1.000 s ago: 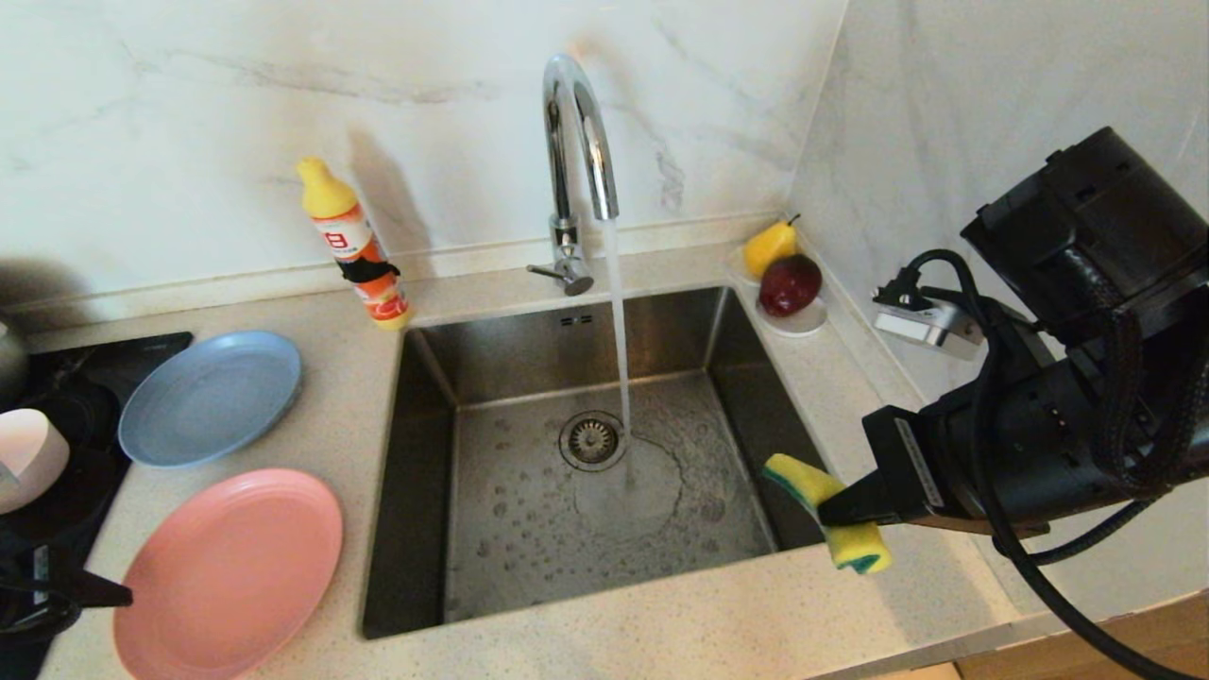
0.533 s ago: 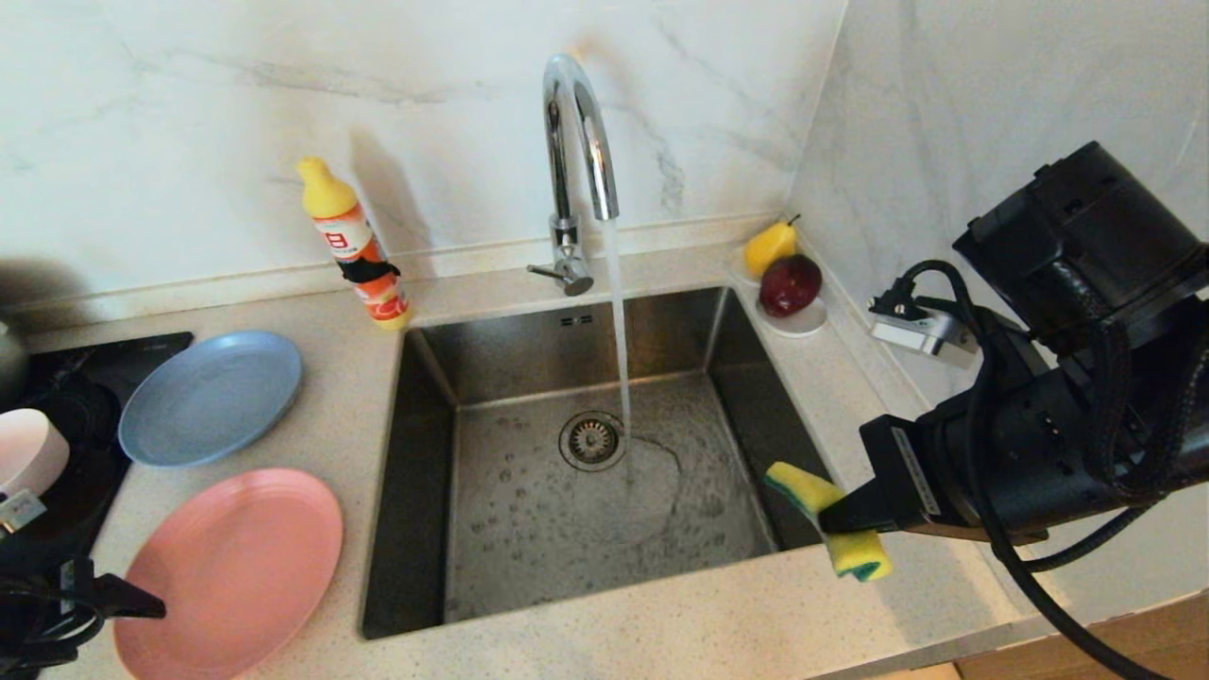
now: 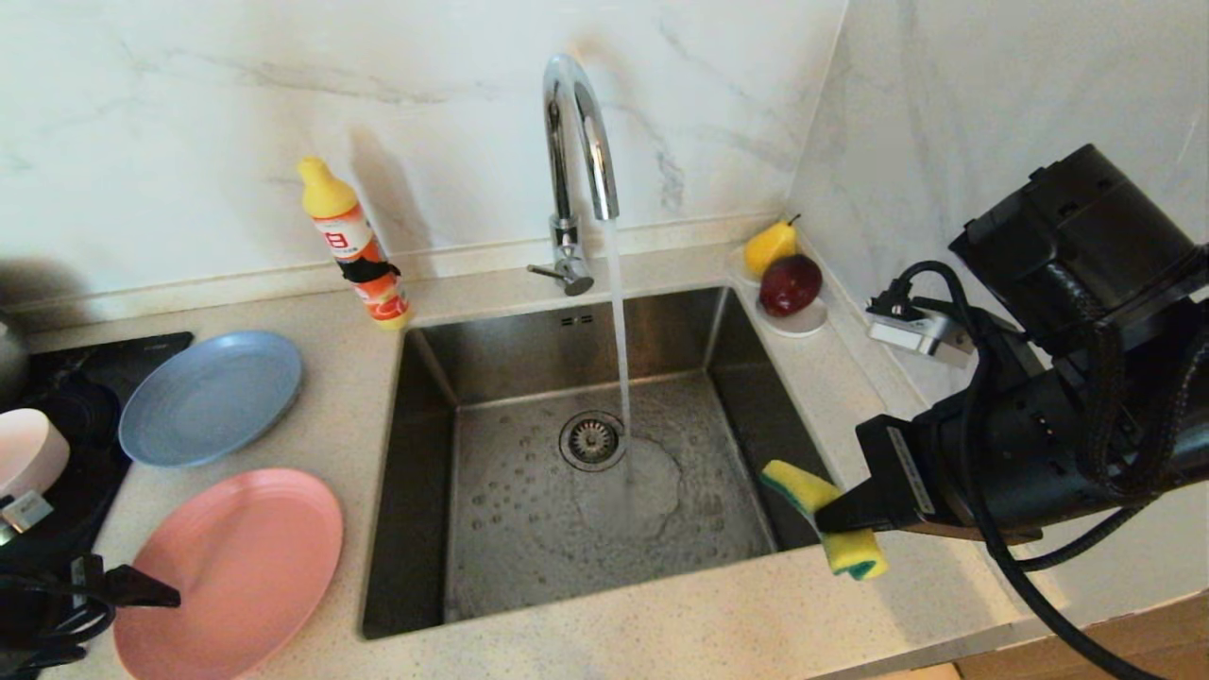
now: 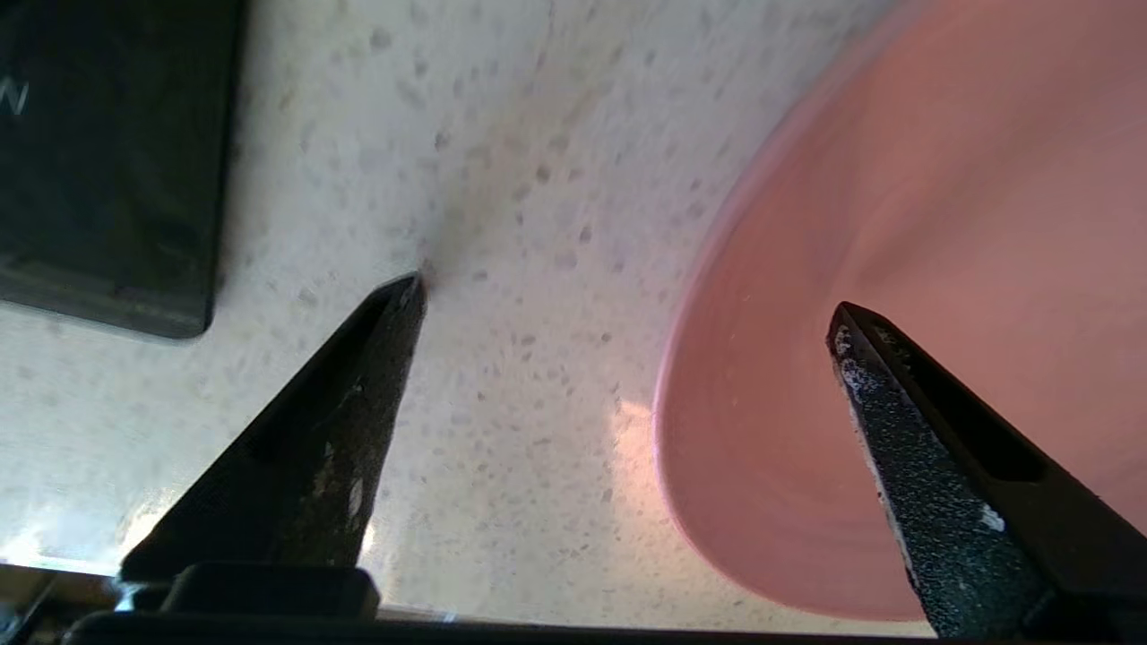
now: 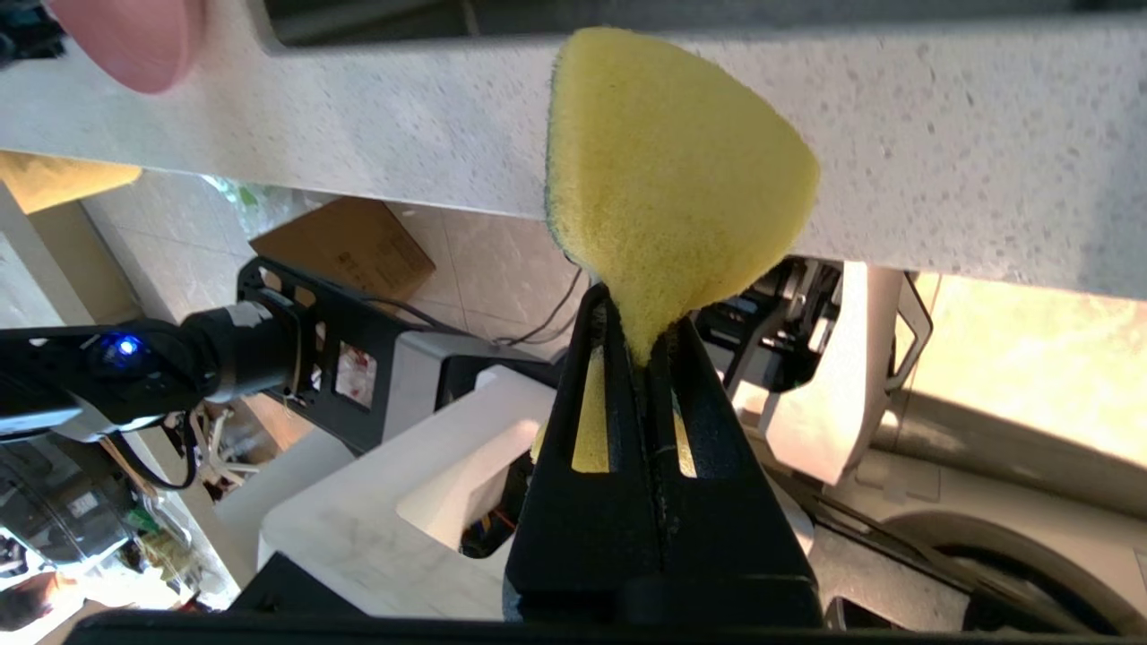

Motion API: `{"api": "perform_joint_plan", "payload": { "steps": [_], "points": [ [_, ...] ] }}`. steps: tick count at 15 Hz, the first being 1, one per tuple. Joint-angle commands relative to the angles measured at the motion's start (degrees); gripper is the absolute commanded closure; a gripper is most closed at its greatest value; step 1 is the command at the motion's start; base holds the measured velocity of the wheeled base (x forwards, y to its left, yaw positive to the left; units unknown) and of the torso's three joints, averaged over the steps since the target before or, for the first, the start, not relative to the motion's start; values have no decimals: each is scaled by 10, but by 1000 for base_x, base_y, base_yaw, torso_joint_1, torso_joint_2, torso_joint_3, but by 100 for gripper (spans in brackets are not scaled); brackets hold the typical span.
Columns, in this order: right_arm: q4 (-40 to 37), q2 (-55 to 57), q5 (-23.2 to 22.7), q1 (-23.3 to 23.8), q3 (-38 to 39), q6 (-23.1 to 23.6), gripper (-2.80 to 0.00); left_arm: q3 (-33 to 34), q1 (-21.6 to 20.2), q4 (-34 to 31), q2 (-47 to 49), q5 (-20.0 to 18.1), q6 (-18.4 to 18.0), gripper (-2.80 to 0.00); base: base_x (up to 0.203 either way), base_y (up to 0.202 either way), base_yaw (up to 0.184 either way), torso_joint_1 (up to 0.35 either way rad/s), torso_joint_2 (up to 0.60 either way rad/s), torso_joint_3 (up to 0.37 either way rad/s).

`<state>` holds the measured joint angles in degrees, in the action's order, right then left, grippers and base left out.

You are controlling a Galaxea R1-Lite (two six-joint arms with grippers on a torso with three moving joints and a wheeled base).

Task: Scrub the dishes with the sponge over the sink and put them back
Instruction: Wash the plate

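The pink plate (image 3: 231, 567) lies on the counter left of the sink (image 3: 416, 453), with the grey-blue plate (image 3: 210, 397) behind it. A pale pink bowl (image 3: 28, 453) shows at the left edge. My left gripper (image 4: 625, 296) is open and low over the pink plate (image 4: 896, 269). It straddles the near-left rim, one finger over the counter and one over the plate. One of its fingers (image 3: 142, 597) shows in the head view. My right gripper (image 3: 831, 518) is shut on the yellow-and-green sponge (image 3: 817, 496) above the sink's front right corner. The sponge (image 5: 672, 188) bulges out past the right gripper's (image 5: 641, 345) pinched tips.
Water runs from the chrome tap (image 3: 576, 142) into the basin beside the drain (image 3: 592, 440). An orange soap bottle (image 3: 354, 250) stands behind the sink's left corner. A saucer with fruit (image 3: 791, 283) sits at the back right. A black hob (image 3: 57, 397) lies at the far left.
My left gripper has moved right, up to the pink plate's rim, and its fingers have spread wider. The right gripper has stayed put with the sponge.
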<state>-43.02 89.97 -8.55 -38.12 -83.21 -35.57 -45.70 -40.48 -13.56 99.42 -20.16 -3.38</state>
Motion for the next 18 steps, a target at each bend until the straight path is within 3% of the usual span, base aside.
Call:
{"api": "perform_joint_plan", "payload": {
  "steps": [1,4,7,14,15,18],
  "points": [
    [-2,0,-1,0,5,-2,0,2,0,-1,8,-20,1,-280,0,0,0,0,0,0],
    [-2,-1,-1,0,4,-1,0,-1,0,-1,9,-25,3,-280,0,0,0,0,0,0],
    [-2,0,-1,0,4,-2,0,-9,0,-1,9,-56,21,-280,0,0,0,0,0,0],
    [-3,-2,-1,0,5,-2,0,-14,6,-1,10,-56,30,-280,0,0,0,0,0,0],
    [-2,-3,-2,0,8,-2,0,-13,8,-1,10,-55,27,0,0,0,0,0,0,0],
    [-2,-5,-2,0,8,-2,0,-21,16,-2,8,-51,30,0,0,0,0,0,0,0]
  ]
}}
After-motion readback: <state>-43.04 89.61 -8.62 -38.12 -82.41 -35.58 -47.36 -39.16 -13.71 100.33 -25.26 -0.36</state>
